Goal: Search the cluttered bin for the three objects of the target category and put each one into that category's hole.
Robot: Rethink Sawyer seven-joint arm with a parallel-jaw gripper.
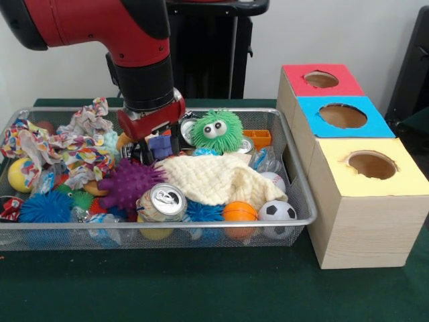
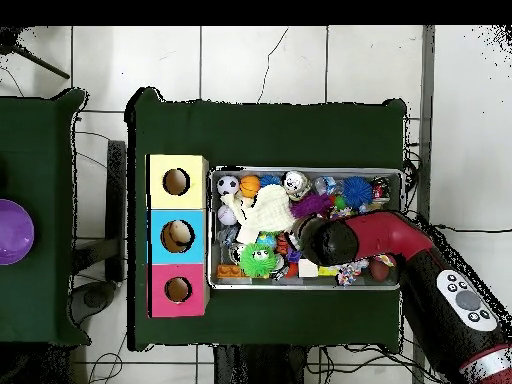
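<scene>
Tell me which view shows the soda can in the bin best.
The front view. There the soda can lies near the bin's front rim with its silver top and pull tab facing the camera. In the overhead view it is only a small pale spot among the clutter, hard to make out as a can.

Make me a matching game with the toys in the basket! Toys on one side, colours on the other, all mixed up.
Toys:
1. fuzzy monster with big eyes
2. spiky ball next to the can
3. smooth ball beside the soccer ball
4. woven cloth

Colours:
A. orange
B. cream
C. green
D. purple

Pairs: 1-C, 2-D, 3-A, 4-B
</scene>
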